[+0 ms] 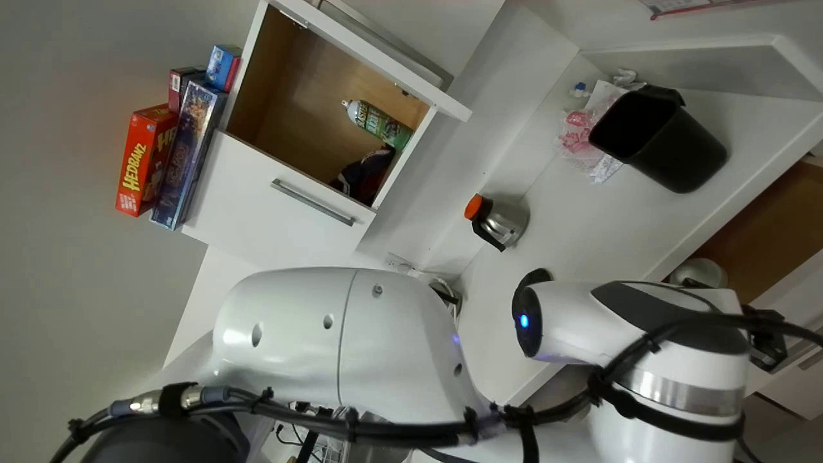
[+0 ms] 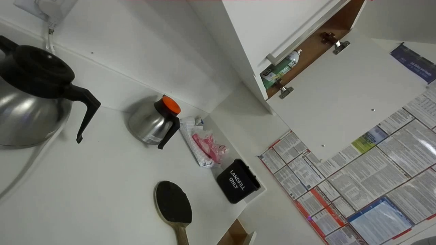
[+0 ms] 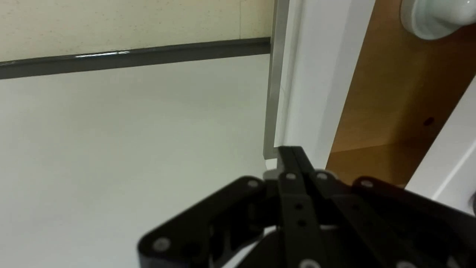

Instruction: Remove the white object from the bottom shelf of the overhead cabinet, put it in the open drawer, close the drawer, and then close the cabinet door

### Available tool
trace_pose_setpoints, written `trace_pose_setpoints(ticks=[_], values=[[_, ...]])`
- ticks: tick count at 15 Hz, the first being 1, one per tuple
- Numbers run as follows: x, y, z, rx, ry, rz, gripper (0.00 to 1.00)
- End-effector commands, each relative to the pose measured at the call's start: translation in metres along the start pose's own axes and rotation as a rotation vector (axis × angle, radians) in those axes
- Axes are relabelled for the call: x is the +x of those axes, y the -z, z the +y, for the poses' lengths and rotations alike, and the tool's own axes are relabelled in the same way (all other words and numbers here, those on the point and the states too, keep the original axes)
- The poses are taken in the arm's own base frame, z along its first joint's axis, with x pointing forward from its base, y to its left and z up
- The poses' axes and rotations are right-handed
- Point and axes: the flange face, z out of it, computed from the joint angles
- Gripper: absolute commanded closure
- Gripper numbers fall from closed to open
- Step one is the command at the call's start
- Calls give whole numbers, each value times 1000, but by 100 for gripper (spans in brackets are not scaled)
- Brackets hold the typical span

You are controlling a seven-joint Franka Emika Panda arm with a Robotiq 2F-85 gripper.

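The white object (image 3: 437, 16) lies in the open wood-lined drawer (image 3: 390, 104), apart from my gripper; an exterior view also shows it (image 1: 702, 272). My gripper (image 3: 292, 149) is shut and empty, fingertips together at the drawer's white front, beside the end of its silver bar handle (image 3: 274, 85). I cannot tell whether it touches. The arm hides most of it in an exterior view. The overhead cabinet (image 1: 296, 83) is open; a green spray can (image 1: 380, 124) and a dark item (image 1: 366, 173) stand at its bottom shelf. The cabinet door (image 2: 327, 98) is swung open.
On the counter stand a steel pot with an orange lid (image 1: 505, 222), a black bin (image 1: 681, 145), crumpled packaging (image 2: 204, 144) and a black paddle (image 2: 173, 202). A larger steel pot (image 2: 30, 112) is at the side. Board games (image 1: 183, 154) sit atop the cabinet.
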Motion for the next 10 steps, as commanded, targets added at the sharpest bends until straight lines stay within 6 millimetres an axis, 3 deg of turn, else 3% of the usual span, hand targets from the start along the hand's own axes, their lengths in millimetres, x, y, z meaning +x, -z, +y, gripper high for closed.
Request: trace_pose_setpoints(ticks=[1,6,8,10], values=[[-19,-40,8,93,17,-94,100],[-71,-98,15,120,22,-232,100],[-79,-116,12,117,20,-248,100],[-74,-127,6,118,9,-235,100]])
